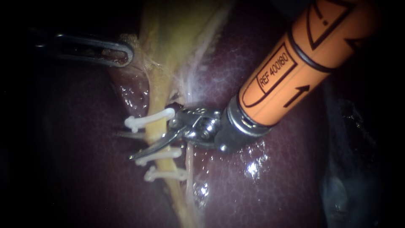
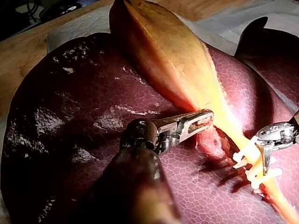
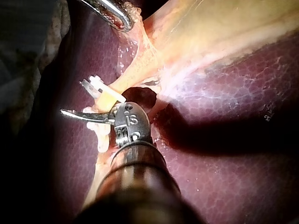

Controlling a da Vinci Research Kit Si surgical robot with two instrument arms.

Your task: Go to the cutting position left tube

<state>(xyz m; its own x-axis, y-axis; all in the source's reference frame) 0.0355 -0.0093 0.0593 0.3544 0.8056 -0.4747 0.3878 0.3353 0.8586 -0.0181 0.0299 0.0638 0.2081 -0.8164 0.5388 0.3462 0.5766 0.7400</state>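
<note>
Blades on your right instrument sit released astride the left tube, between two clips. Your left instrument has its end effector clenched on the gallbladder.

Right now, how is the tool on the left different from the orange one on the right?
The left instrument has a dark shaft; the right instrument has an orange one. The left end effector, looped jaws, is shut on the gallbladder; the right one, thin blades, stands open astride the left tube between white clips. Both have shiny metal tips.
</note>
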